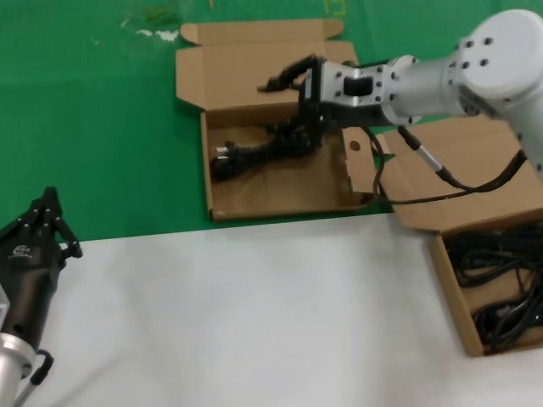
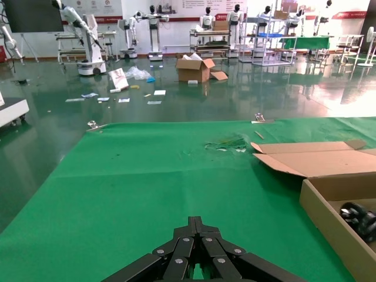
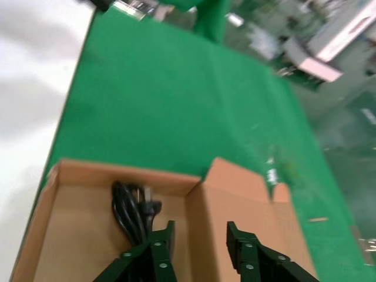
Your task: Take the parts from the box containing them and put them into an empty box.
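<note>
The squarely seen cardboard box (image 1: 280, 202) with a round hole in its side flap lies on the green mat and holds one coiled black power cord (image 1: 254, 153). My right gripper (image 1: 284, 106) hovers open just above that cord, nothing between its fingers. In the right wrist view the right gripper (image 3: 200, 229) stands over the box floor with the cord (image 3: 132, 208) beside one fingertip. The slanted box (image 1: 448, 284) at the right edge holds several black cords (image 1: 501, 280). My left gripper (image 1: 49, 208) rests shut at the lower left, clear of both boxes.
A white tabletop (image 1: 254, 322) fills the near side and a green mat (image 1: 93, 127) the far side. The slanted box's open lid (image 1: 458, 170) lies under my right arm. In the left wrist view the left gripper (image 2: 197, 223) faces open mat, with the holed box (image 2: 335, 211) off to one side.
</note>
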Controlling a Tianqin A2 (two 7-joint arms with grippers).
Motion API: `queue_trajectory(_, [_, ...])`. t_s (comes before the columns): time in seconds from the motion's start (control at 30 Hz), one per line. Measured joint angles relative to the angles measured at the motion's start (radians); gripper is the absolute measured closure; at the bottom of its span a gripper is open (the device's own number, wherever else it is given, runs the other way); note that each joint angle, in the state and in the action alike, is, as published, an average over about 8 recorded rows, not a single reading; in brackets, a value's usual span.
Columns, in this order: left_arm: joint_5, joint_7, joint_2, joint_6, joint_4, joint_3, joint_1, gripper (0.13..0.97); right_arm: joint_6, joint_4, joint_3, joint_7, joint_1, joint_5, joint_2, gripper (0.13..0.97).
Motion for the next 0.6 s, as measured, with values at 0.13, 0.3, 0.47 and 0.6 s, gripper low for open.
queue_trajectory(0.13, [0.0, 0.0, 0.0, 0.0, 0.0, 0.0, 0.0, 0.957, 0.017, 0.158, 0.044, 0.074, -0.079, 0.043, 0.055, 0.742])
queue_trajectory(0.3, [0.0, 0.0, 0.0, 0.0, 0.0, 0.0, 0.0, 0.957, 0.058, 0.365, 0.108, 0.18, -0.212, 0.095, 0.123, 0.629])
queue_trajectory(0.47, [0.0, 0.0, 0.0, 0.0, 0.0, 0.0, 0.0, 0.957, 0.104, 0.516, 0.158, 0.266, -0.335, 0.122, 0.178, 0.562])
queue_trajectory(0.6, [0.0, 0.0, 0.0, 0.0, 0.0, 0.0, 0.0, 0.957, 0.119, 0.558, 0.172, 0.292, -0.374, 0.128, 0.195, 0.511])
